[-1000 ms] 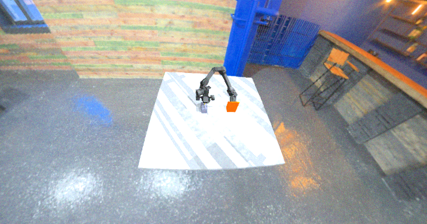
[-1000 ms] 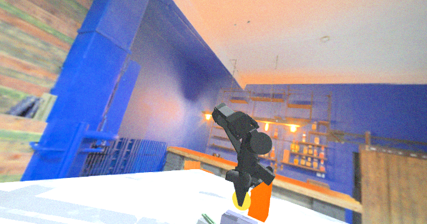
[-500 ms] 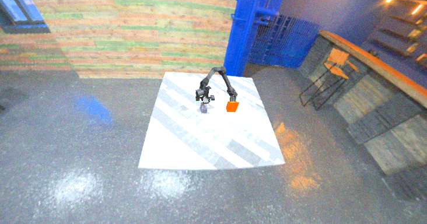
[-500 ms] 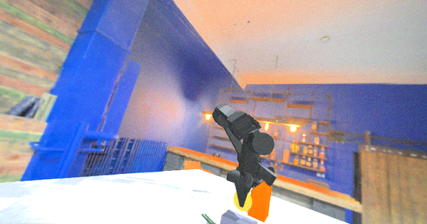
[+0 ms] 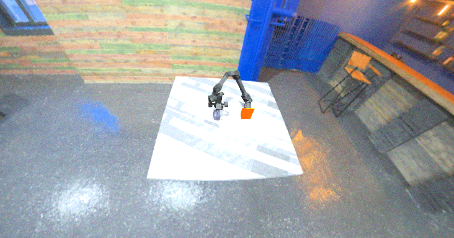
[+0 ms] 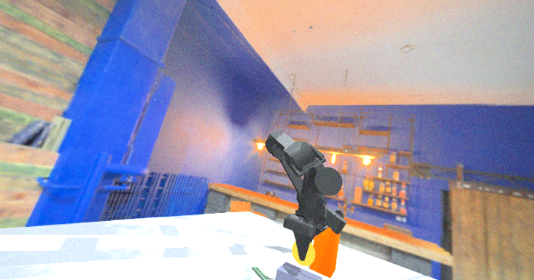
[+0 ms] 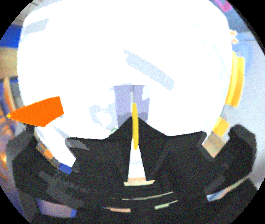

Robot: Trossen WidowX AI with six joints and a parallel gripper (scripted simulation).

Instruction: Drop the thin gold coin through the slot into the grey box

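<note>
The yellow-gold coin [image 6: 311,254] [image 7: 135,111] is upright between the fingers of my gripper [image 6: 303,257] [image 7: 133,119], which is shut on it. The closed box [image 5: 216,115] [image 6: 297,273] [image 7: 123,104] looks lilac-grey and stands on the table just below. In the wrist view the coin is seen edge-on, nearly in line with the slot but slightly to its right. In the exterior view its lower rim is near the box's top; whether it touches or enters the slot cannot be told. The green holder [image 6: 260,273] stands beside the box, mostly cut off or hidden.
An orange upright block [image 5: 247,113] [image 6: 324,254] [image 7: 45,112] stands on the white table [image 5: 190,163], to the right of the box in the top view, close in front of the arm's base [image 5: 247,99]. The table's front edge lies well beyond the box.
</note>
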